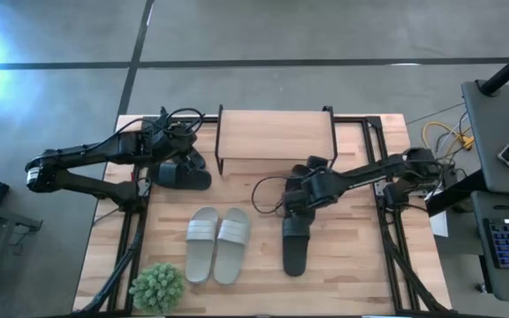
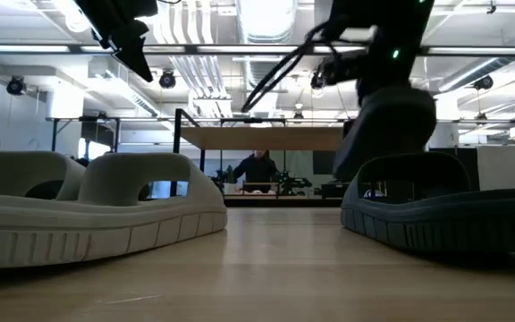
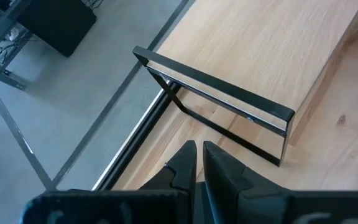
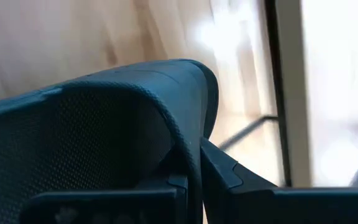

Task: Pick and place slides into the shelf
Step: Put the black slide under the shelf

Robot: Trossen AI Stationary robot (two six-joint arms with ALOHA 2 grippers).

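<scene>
Holding one black slide [image 4: 104,118] by its strap, the right tool [image 4: 194,180] is closed on that thin edge, its fingers pinching either side of the strap wall. In the high view this tool [image 1: 306,196] hangs near the shelf [image 1: 275,132], just off its right front corner, with the other black slide [image 1: 295,246] lying flat on the worktop [image 1: 360,265] below it. The grey-white pair [image 1: 217,243] sits side by side near the front, beside a small green plant [image 1: 157,286].

The left tool [image 3: 196,163] is closed and empty, poised by the left end of the shelf above another dark slide [image 1: 182,177].

The grip looks narrow, so the slide may swing or slip if the arm turns fast. Its hanging sole could catch the shelf's black frame [image 3: 219,99] on the way in. The left arm waits close to the shelf, and the two arms could crowd each other there.
</scene>
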